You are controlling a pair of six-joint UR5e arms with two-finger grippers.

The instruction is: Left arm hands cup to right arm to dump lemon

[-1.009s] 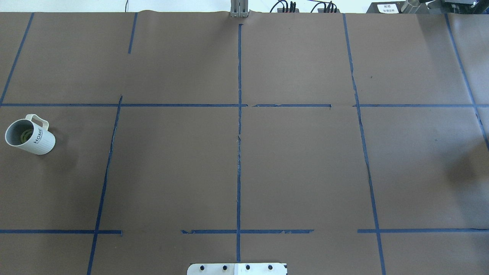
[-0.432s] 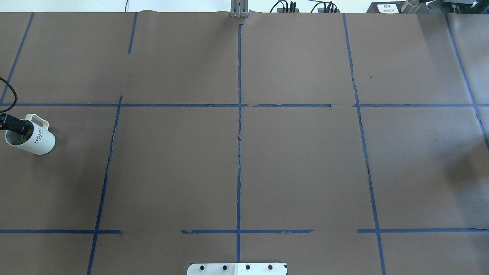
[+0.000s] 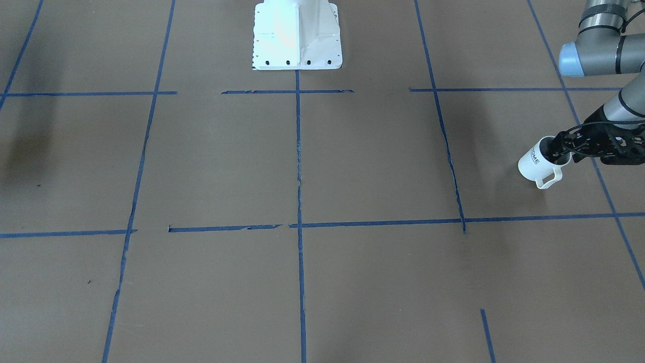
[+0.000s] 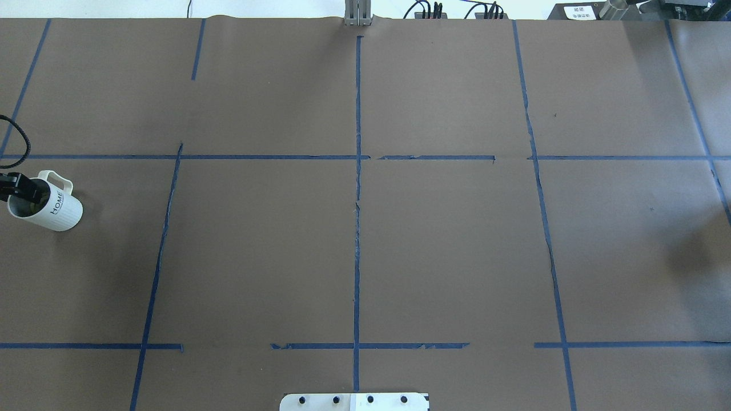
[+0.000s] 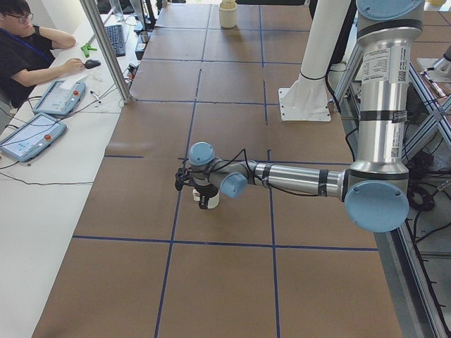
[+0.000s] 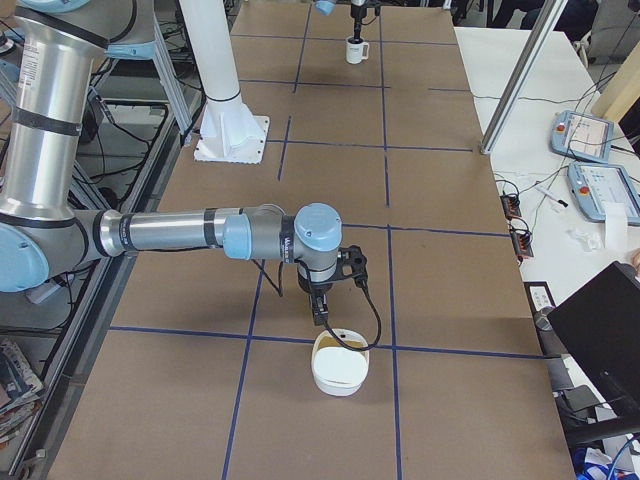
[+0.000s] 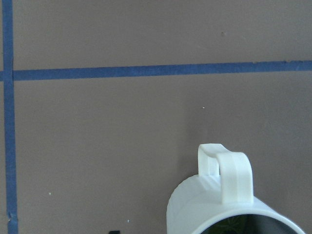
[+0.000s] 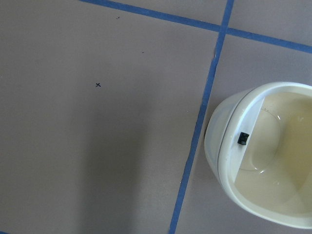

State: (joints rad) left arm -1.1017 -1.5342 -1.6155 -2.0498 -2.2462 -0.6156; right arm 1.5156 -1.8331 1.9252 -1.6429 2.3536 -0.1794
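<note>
Cup (image 4: 54,208) stands upright on the bench (image 4: 445,245) at the robot's far left end. Its mouth is up, so its long axis is vertical, and the handle faces away from the robot's base. Lemon (image 7: 229,227) shows only as a greenish patch inside the cup at the bottom edge of the left wrist view. Left arm (image 5: 296,179) reaches out low and nearly level. Left pincer (image 3: 554,148) sits right at the rim, on the cup's outer side, and one finger seems to dip into the mouth. The pincer is closing on the wall but not yet clenched. Right arm (image 6: 170,232) is well apart at the opposite end of the bench. Right pincer (image 6: 320,315) points down just above a cream bowl (image 8: 263,156); its state cannot be told from the side view. Judgement: the step in hand is the rim pinch. The left arm is by far the nearer. The lift should go straight up along the cup's axis to keep the lemon inside before the carry toward the centre.
</note>
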